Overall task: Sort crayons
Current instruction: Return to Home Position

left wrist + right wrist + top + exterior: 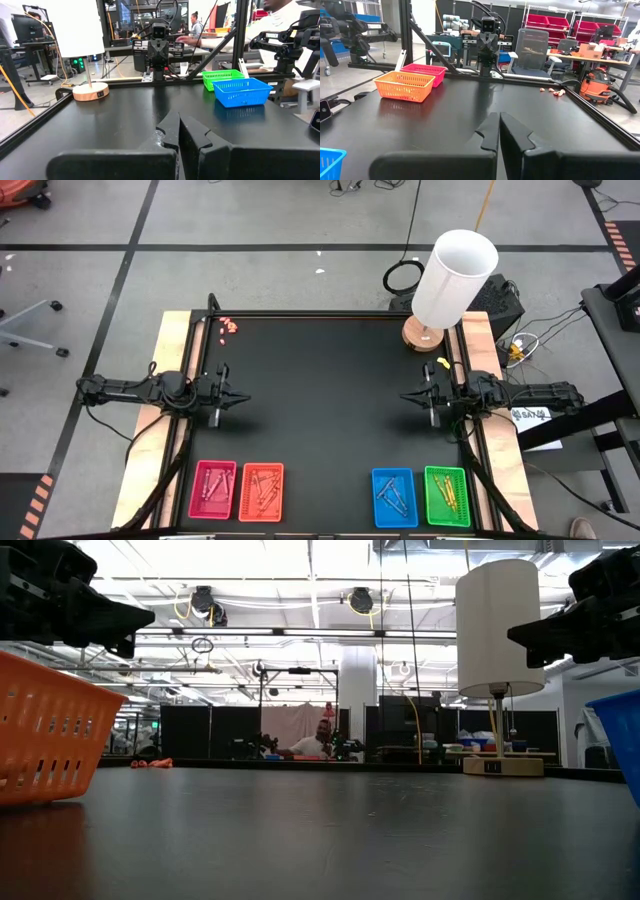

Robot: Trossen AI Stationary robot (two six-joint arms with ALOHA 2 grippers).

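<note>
"Well, where are the crayons (263,492) right now?"

"Every one I can make out lies in one of four trays along the near edge of the tabletop (320,410). From left to right they are the pink tray (213,464), the orange tray (262,467), the blue tray (394,472) and the green tray (447,470). I see none loose on the black surface. There are only some small pink bits (229,326) at the far left corner, across from the lamp (455,275)."

"And the arms?"

"Parked at the sides. The left gripper (238,394) hangs by the left edge and the right gripper (408,396) by the right edge. They face each other, well apart from the trays. Both wrist views show the fingers pressed together on nothing."

"If a crayon needed moving, how would it handle?"

"Light and stiff, I'd judge, but it's brittle wax, so a hard squeeze may snap it. It's round, so it likely rolls, and a heap makes it awkward to single one out. I'd pinch gently across the middle of the stick."
</note>
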